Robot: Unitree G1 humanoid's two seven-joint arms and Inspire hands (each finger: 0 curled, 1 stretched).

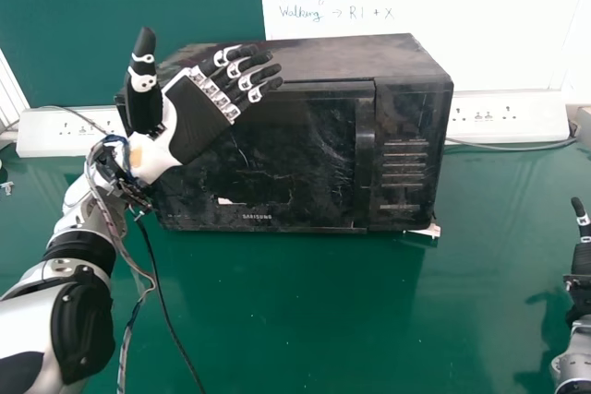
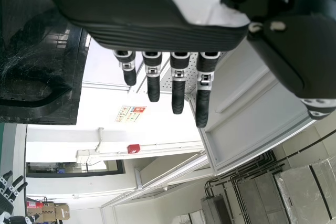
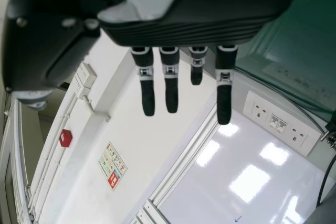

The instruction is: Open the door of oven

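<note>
One oven [image 1: 309, 126], centred toward the back of the table [image 1: 462, 311], face outward, likely so as to leave its single door [image 1: 277, 163] room to swing. Door seemingly shut, opening not yet begun. One upright handle [image 1: 366, 154] toward the door's right edge, hence probably hinged at the left. Next, likely: hook fingers behind the handle, then draw outward and round to the left. Worth guarding against: dragging the whole oven forward.

Two hands. Left hand [image 1: 197, 117] open, holding nothing, before the oven's upper left front, thumb up and fingers angled toward the handle side, presumably for a hook there or for steadying the body. As for contact with the oven, cannot tell. Right hand [image 1: 582, 260] open too, fingers straight, empty, well apart beyond the oven's right, perhaps kept aside to leave the door free.

Farther out, two socket strips [image 1: 508, 117], one toward each side of the oven, probably for power within reach. One whiteboard [image 1: 425, 2], behind and above, likely placed for easy reading.
</note>
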